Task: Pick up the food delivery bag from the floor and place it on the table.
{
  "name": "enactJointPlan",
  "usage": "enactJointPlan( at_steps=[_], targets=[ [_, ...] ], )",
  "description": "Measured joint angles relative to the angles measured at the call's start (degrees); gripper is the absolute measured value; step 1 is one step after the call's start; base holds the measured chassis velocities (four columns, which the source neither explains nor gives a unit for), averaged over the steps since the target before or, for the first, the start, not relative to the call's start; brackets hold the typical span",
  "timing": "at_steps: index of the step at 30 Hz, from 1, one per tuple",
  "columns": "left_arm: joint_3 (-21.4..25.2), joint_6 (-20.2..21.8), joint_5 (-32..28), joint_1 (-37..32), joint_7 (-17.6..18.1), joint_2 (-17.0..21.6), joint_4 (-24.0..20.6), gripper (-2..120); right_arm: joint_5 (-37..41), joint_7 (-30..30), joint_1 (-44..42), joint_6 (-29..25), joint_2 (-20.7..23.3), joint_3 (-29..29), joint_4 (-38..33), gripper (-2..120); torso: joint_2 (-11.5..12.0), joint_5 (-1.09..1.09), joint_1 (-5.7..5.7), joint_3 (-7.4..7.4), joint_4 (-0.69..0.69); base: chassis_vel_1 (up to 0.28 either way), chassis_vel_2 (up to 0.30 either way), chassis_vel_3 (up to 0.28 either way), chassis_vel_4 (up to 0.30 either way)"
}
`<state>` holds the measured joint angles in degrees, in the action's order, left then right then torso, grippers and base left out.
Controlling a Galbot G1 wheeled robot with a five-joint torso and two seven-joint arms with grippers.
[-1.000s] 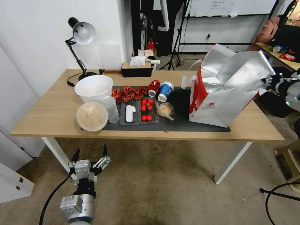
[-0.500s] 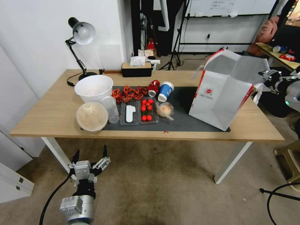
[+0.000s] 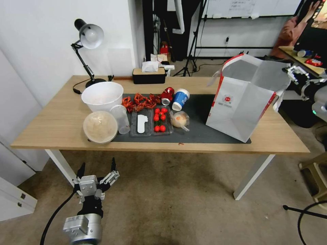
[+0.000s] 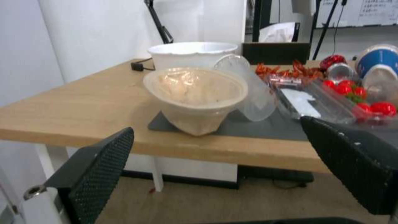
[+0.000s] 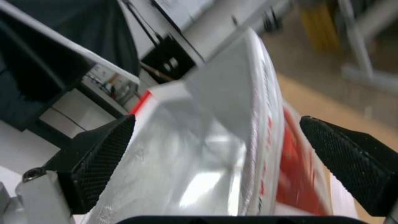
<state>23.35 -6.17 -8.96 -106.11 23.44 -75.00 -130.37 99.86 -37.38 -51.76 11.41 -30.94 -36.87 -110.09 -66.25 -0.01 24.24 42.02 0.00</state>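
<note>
Food delivery bag (image 3: 243, 102) stands upright on the worktop (image 3: 61, 122) at 3 o'clock, on the dark mat's (image 3: 199, 131) end. Right gripper (image 3: 295, 72) just beside its top edge, fingers spread, holding nothing. Left gripper (image 3: 97, 169) at about tabletop height in front of the table, fingers spread.

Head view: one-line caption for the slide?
Food delivery bag standing upright on the table, right gripper open just beside it, left gripper open at about tabletop height in front of the table.

Desk lamp (image 3: 89, 35); white bowl (image 3: 102, 95); cherry tomatoes (image 3: 160, 119) (in tray); possibly crayfish (image 3: 139, 101).
</note>
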Motion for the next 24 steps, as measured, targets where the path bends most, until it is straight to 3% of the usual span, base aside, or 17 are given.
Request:
enactJointPlan(
  at_steps=[2,4,7,14,17,24],
  targets=[
    [0.48,0.32,-0.19,0.39,-0.49,-0.10,-0.26,100,-8.79,6.27,-4.28,-1.27,1.31,-1.32,-2.24,100,0.00,0.01,0.00,0.00,-0.03,0.000,0.000,0.000,0.000],
    [0.48,0.32,-0.19,0.39,-0.49,-0.10,-0.26,100,-8.79,6.27,-4.28,-1.27,1.31,-1.32,-2.24,100,0.00,0.01,0.00,0.00,-0.03,0.000,0.000,0.000,0.000],
    [0.81,0.76,-0.40,0.59,-1.23,-0.16,-0.70,100,-16.86,12.84,-8.59,-2.48,2.12,-2.31,-4.31,100,0.00,0.00,0.00,0.00,0.00,0.000,0.000,0.000,0.000],
    [0.84,0.83,-0.40,0.53,-1.57,-0.16,-0.86,100,-21.40,16.46,-10.84,-3.51,2.18,-2.41,-5.30,100,0.00,0.01,0.00,0.00,-0.01,0.000,0.000,0.000,0.000],
    [0.86,0.88,-0.41,0.33,-2.07,-0.26,-1.18,100,-28.28,22.28,-13.88,-6.06,2.24,-2.45,-7.53,100,0.00,0.01,0.00,0.00,-0.01,0.000,0.000,0.000,0.000],
    [0.95,0.99,-0.36,0.14,-2.31,-0.43,-1.78,100,-37.24,29.04,-20.06,-11.60,1.81,-2.36,-11.45,100,0.00,0.01,0.00,0.00,0.00,0.000,0.000,0.000,0.000]
  ],
)
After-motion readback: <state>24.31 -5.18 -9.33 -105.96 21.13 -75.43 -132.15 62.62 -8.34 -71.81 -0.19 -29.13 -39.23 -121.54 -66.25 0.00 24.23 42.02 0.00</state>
